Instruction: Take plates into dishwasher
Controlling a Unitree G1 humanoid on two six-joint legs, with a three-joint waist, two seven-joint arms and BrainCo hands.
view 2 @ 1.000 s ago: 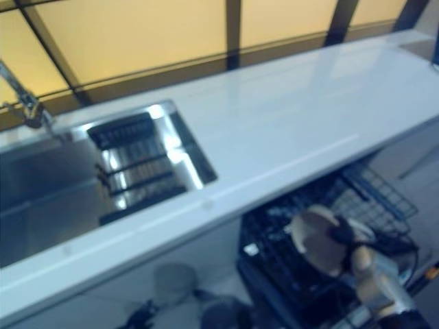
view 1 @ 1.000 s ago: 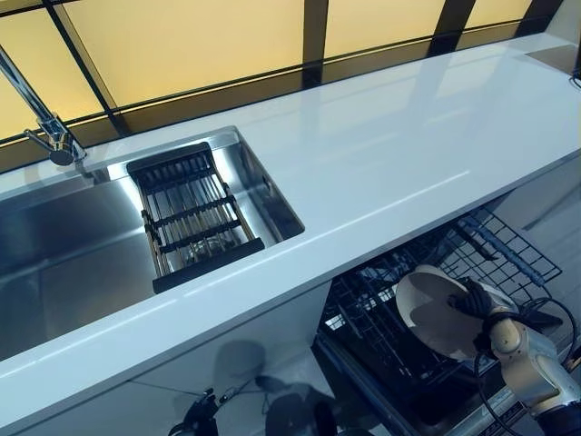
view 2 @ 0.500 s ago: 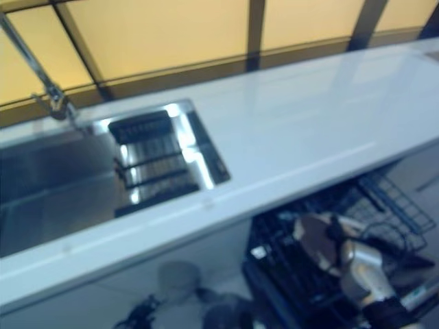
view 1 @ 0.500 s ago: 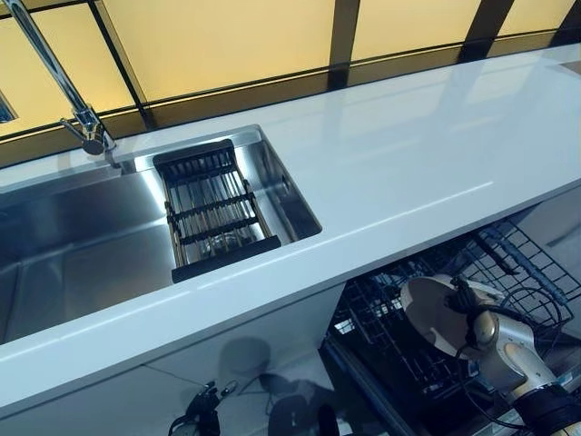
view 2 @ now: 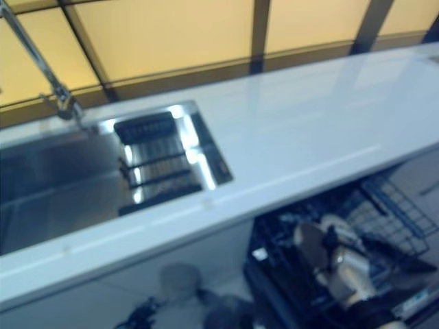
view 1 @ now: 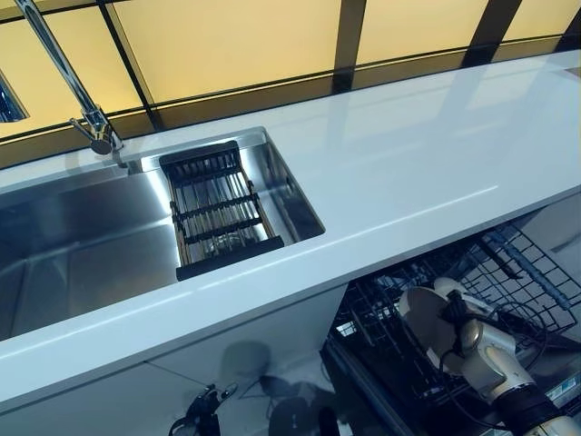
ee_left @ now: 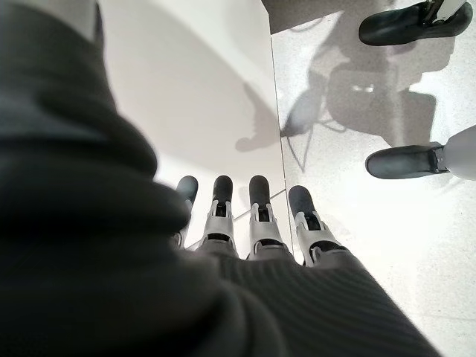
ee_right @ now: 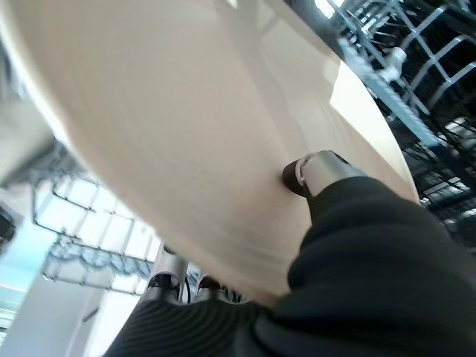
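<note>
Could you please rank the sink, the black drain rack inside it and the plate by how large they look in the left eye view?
1. Sink, largest by far.
2. Drain rack.
3. Plate, pinched in the right hand; it sits lower and tilted, so its rank is unsure.

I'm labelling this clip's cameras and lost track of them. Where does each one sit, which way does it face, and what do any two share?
Left eye view: on the head, looking down at the counter, sink and dishwasher rack; right robot hand holds the plate.
Right eye view: beside it, sharing that scene.
Left wrist view: along the left robot hand, straight fingers toward the floor.
Right wrist view: against the plate's upper face, thumb pressing, rack beyond; shares plate with head views.
</note>
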